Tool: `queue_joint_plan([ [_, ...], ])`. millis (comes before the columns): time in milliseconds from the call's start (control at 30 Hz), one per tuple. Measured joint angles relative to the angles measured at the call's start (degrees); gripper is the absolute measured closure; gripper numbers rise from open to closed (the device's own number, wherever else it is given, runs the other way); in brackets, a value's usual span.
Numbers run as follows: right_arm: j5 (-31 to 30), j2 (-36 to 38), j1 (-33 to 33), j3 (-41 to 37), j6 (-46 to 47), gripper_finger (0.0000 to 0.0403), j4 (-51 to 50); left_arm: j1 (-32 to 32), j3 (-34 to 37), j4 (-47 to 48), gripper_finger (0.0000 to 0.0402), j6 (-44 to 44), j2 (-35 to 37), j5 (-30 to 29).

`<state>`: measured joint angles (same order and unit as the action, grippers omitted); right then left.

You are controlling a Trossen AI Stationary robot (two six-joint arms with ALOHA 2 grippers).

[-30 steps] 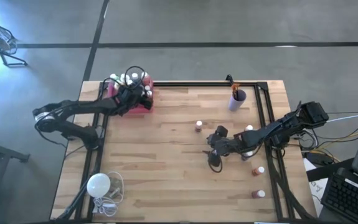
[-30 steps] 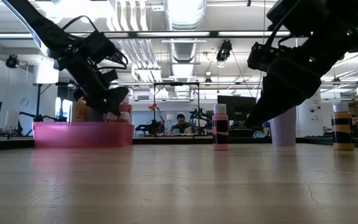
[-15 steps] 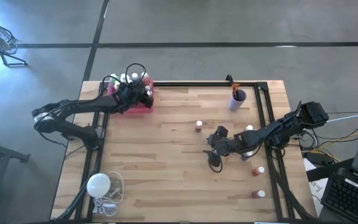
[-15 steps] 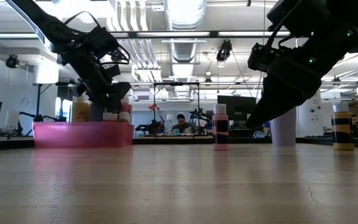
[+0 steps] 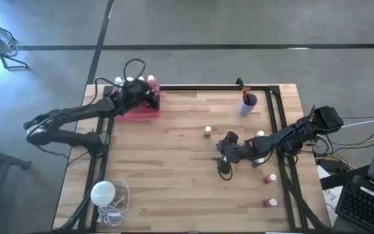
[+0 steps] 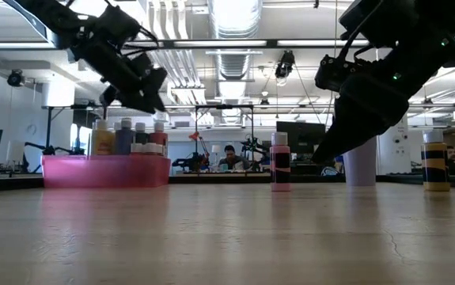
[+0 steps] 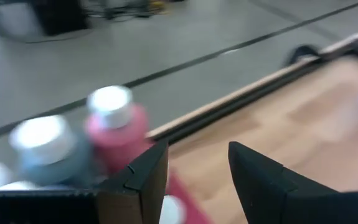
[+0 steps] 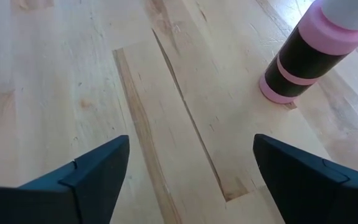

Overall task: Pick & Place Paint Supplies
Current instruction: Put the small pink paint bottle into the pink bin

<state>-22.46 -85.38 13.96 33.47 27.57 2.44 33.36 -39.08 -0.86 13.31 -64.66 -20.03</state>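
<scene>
My left gripper [image 5: 145, 97] [image 6: 146, 85] hangs open above the pink bin [image 5: 136, 114] [image 6: 104, 171] at the table's far left; nothing is between its fingers [image 7: 194, 168]. White-capped bottles stand in the bin, among them a red one [image 7: 120, 132] and a grey-blue one [image 7: 47, 148]. My right gripper [image 5: 221, 151] [image 8: 191, 162] is open wide over bare wood mid-table. A pink bottle with a black label [image 8: 303, 57] [image 5: 207, 132] [image 6: 280, 162] stands upright just ahead of it, apart from both fingers.
A pale purple cup holding brushes [image 5: 246, 104] [image 6: 360, 166] stands near the far right. Small bottles stand at the right side [image 5: 260, 134] [image 5: 269, 177] [image 5: 269, 203]. A yellow-and-black bottle [image 6: 437, 162] shows in the low view. The white bulb with its cord [image 5: 103, 194] lies at the near left corner.
My left gripper has risen from among the bottles in the pink bin to well above its rim, shifting slightly toward the far edge. The bottles stay standing in the bin. My right arm has kept still.
</scene>
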Motion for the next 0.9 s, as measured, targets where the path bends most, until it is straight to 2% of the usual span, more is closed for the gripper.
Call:
queue_joint_plan([
  [300,0.0,0.0,0.0,0.0,0.8,0.0048,0.0,-0.6,-0.6,-7.1,0.0227,0.5,2.2,25.3],
  [433,0.0,0.0,0.0,0.0,0.9,0.0056,-0.1,-0.7,-0.6,-8.3,0.0227,0.7,2.2,33.2],
  [800,-0.2,0.0,-0.3,0.0,0.9,0.0093,-0.4,-0.8,-0.2,-8.8,0.0227,2.0,2.1,34.2],
  [900,-0.2,0.0,-0.4,0.0,0.8,0.0103,-0.3,-1.1,-0.1,-10.0,0.0227,3.0,2.0,37.7],
])
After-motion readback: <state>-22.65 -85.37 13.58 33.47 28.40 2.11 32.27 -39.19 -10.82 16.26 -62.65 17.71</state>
